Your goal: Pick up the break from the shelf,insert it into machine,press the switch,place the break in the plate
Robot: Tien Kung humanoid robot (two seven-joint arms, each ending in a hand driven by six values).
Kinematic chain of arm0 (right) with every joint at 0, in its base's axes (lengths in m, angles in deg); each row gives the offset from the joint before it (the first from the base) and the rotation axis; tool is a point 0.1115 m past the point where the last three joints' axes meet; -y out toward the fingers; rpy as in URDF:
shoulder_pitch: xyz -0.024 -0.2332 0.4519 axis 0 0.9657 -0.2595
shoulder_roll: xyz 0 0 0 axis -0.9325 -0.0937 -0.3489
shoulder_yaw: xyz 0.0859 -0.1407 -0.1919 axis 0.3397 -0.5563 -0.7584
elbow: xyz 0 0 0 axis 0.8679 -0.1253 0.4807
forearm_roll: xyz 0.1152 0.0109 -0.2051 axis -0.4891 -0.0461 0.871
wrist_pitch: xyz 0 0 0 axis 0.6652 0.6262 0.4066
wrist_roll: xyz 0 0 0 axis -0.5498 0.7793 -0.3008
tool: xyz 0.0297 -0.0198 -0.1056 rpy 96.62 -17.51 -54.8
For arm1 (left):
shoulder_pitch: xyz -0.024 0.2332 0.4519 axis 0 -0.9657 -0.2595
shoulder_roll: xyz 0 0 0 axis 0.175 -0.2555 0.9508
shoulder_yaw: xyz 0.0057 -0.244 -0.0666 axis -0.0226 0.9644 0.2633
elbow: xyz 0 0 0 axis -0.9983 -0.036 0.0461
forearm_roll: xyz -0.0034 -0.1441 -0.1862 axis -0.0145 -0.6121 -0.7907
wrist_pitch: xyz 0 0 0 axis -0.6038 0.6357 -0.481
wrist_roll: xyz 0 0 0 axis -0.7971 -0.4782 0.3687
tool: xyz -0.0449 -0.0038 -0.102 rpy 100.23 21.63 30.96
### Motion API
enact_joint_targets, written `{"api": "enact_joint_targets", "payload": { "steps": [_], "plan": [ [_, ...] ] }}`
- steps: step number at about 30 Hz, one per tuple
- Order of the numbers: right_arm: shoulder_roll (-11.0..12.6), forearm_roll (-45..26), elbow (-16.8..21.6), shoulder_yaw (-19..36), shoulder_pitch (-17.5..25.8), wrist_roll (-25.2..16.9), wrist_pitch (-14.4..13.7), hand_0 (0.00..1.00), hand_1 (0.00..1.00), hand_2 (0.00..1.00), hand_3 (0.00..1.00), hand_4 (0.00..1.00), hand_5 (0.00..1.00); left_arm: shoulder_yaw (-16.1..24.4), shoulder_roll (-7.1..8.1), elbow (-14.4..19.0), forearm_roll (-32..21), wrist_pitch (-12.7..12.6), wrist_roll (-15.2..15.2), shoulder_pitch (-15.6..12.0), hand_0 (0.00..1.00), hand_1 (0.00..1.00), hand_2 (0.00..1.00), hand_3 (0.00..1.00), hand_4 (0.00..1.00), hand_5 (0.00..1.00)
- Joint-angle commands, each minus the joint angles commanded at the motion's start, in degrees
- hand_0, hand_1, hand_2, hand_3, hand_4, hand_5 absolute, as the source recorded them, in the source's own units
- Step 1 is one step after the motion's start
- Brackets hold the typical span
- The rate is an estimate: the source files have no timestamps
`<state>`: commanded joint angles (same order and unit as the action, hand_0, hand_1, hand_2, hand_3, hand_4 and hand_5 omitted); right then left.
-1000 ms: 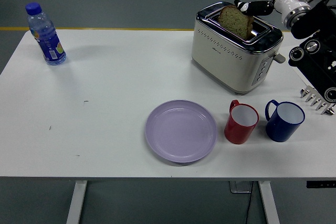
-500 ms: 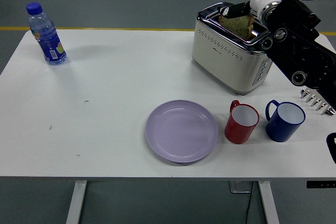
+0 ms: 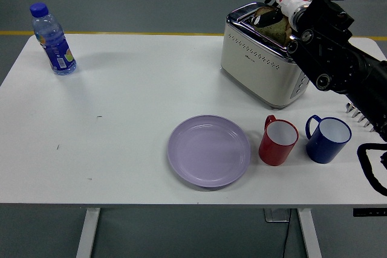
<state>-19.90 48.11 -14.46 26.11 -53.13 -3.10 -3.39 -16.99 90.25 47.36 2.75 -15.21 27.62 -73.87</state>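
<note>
bread in the toaster slot, right hand on top of it

the toaster holds a slice of bread in its top slot, while the purple plate, red mug and blue mug look empty, and the capped water bottle stands far left. the right hand sits over the bread with fingers curled against its top edge; whether it truly grips the slice cannot be told. compared with a moment earlier, the bread sits at about the same height in the slot and the black forearm has swung further in over the toaster's right end.
</note>
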Motion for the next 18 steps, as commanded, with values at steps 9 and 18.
{"api": "enact_joint_targets", "payload": {
  "steps": [9,18],
  "plan": [
    [0.0,0.5,-4.0,-1.1,-1.2,0.3,0.2,0.684,0.615,0.634,0.752,0.816,0.331,0.3,0.02,0.0,0.9,-0.1,-0.2,0.2,0.659,0.614,0.66,0.609,0.44,0.868],
    [0.0,-3.4,-3.8,-3.0,-1.2,-0.1,0.6,0.646,0.595,0.606,0.736,0.818,0.331,0.9,-0.04,0.0,1.8,-0.1,-0.4,0.0,0.659,0.614,0.66,0.608,0.44,0.868]
  ]
}}
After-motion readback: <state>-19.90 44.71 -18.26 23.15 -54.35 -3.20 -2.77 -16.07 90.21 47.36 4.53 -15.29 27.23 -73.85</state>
